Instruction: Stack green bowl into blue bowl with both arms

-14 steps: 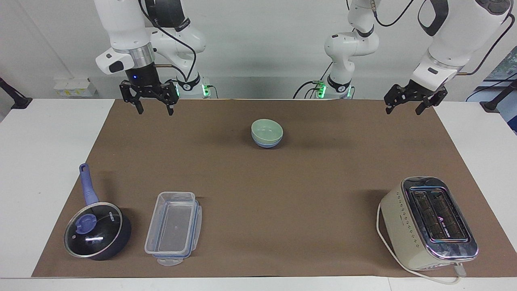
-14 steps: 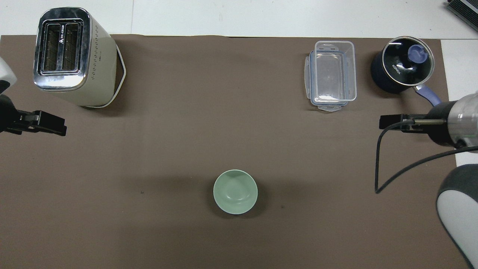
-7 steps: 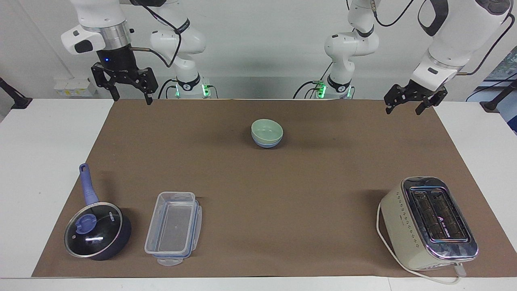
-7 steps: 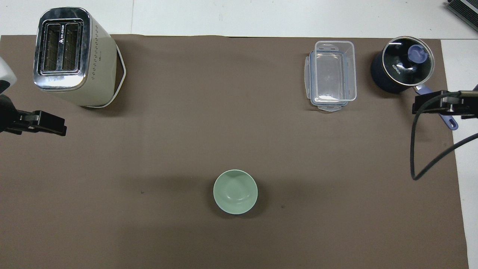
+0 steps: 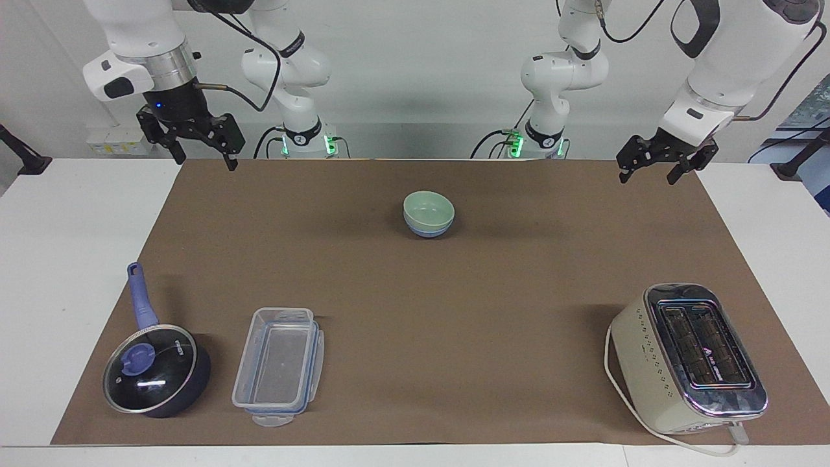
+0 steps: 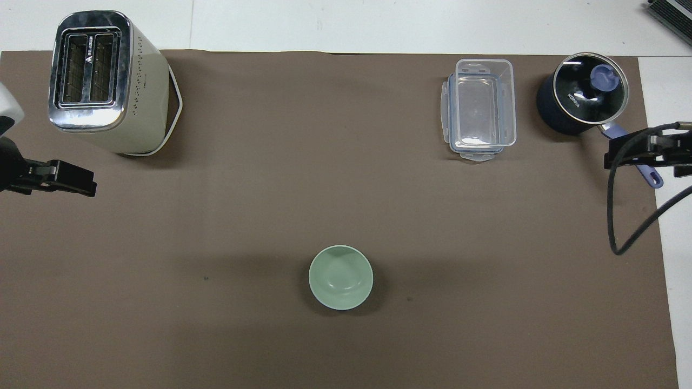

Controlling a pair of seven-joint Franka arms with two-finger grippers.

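1. Jaws on both of my grippers stand apart and hold nothing.
2. My left gripper (image 5: 660,170) hangs in the air over the brown mat's (image 5: 415,298) corner at the left arm's end of the counter (image 5: 71,259), on the robots' side.
3. My right gripper (image 5: 202,150) hangs over the mat's corner at the right arm's end, also on the robots' side.
4. Between the two, well apart from either gripper, the small round pale mint-green bowl (image 5: 428,209) sits nested inside the small round light periwinkle-blue bowl (image 5: 428,230), whose lower wall shows beneath it. The stack rests on the mat, midway along the counter.
5. Farther from the robots, toward the right arm's end, stands a dark blue saucepan with a glass lid and a blue handle (image 5: 155,370); just beside it lies a clear rectangular plastic container (image 5: 279,366).
6. Toward the left arm's end, about as far out, stands a cream two-slot toaster with a chrome top (image 5: 687,360).
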